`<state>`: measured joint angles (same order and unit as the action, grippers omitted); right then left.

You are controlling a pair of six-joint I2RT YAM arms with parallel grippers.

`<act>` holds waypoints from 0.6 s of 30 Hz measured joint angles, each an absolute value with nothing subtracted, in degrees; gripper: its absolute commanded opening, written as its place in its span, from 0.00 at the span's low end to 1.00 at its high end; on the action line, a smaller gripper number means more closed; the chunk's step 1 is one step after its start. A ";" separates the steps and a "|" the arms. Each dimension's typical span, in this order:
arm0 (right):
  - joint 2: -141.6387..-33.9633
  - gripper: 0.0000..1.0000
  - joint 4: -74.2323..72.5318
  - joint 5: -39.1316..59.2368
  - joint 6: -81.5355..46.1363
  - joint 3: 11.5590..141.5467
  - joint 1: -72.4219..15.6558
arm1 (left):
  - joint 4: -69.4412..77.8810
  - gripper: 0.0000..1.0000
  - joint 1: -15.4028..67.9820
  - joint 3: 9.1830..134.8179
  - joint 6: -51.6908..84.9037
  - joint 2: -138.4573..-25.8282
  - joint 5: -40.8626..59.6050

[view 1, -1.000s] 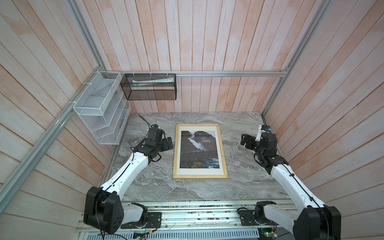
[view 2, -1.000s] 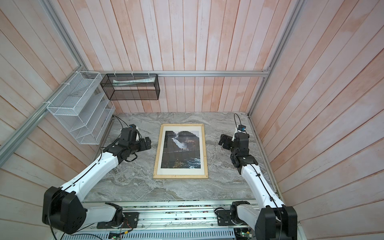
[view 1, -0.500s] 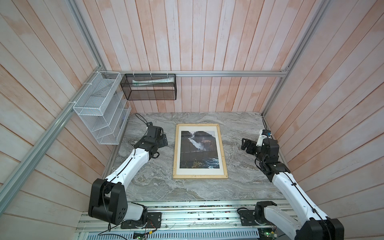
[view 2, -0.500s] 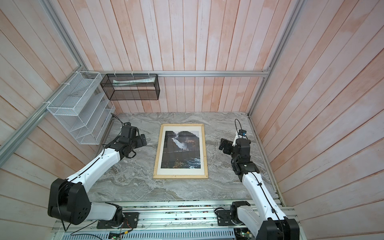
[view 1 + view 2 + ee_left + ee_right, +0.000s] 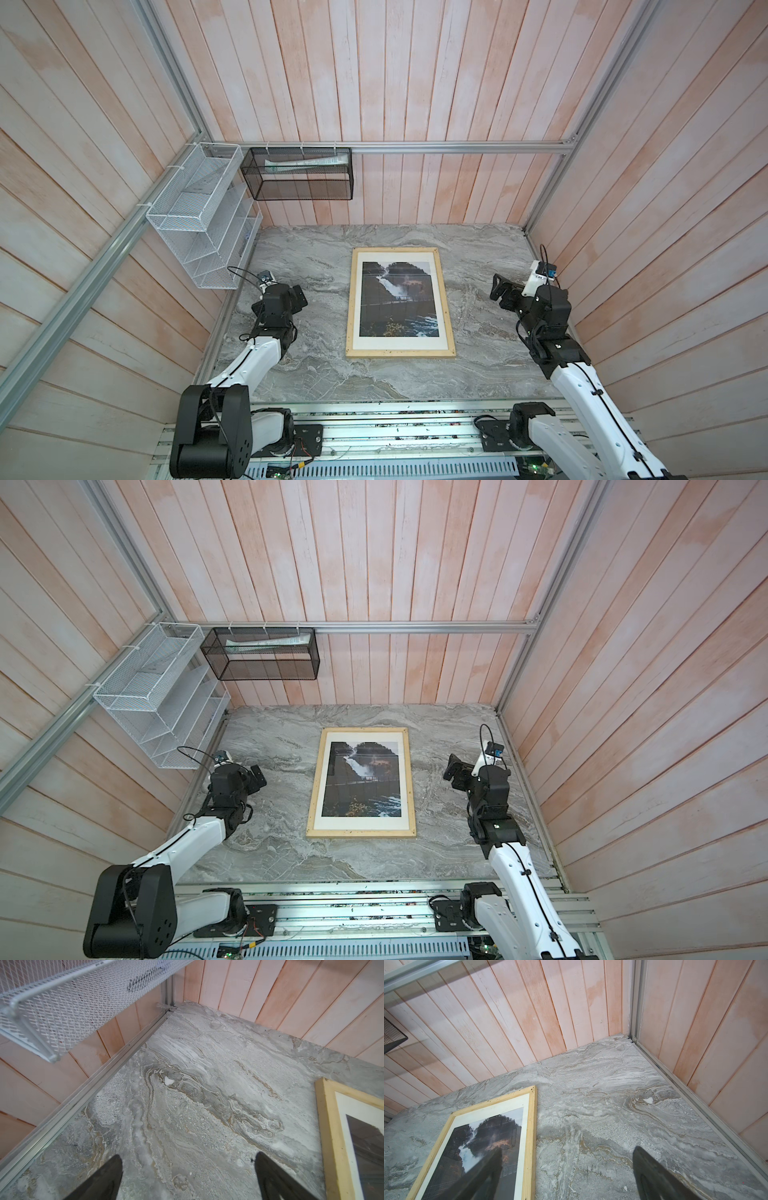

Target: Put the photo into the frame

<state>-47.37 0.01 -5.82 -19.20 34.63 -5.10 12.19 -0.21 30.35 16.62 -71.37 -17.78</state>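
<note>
The frame of pale wood lies flat in the middle of the marble table, in both top views. The photo, a dark waterfall picture with a white border, sits inside it, face up. My left gripper hovers open to the left of the frame, empty. My right gripper hovers open to its right, empty. In the left wrist view my gripper is over bare marble beside the frame. In the right wrist view my gripper has one finger over the photo.
A white mesh rack hangs on the left wall close above my left arm. A black mesh basket holding a tube hangs on the back wall. Plank walls enclose three sides. An aluminium rail runs along the front.
My left gripper has drawn back leftward, away from the frame, toward the wall. The right gripper has drifted slightly right. The frame and photo have not moved.
</note>
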 measured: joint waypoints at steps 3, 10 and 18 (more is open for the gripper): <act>-47.51 0.98 -0.08 -6.04 -19.18 34.61 -5.10 | 16.84 1.00 -0.91 29.61 15.97 -72.60 -16.69; -47.99 0.98 -0.45 -6.17 -18.94 34.59 -5.10 | 37.36 1.00 -0.91 18.02 10.50 -73.12 -12.27; -49.43 0.98 -0.47 -6.15 -18.96 34.57 -5.10 | 53.95 1.00 -0.91 10.48 4.19 -74.22 -8.03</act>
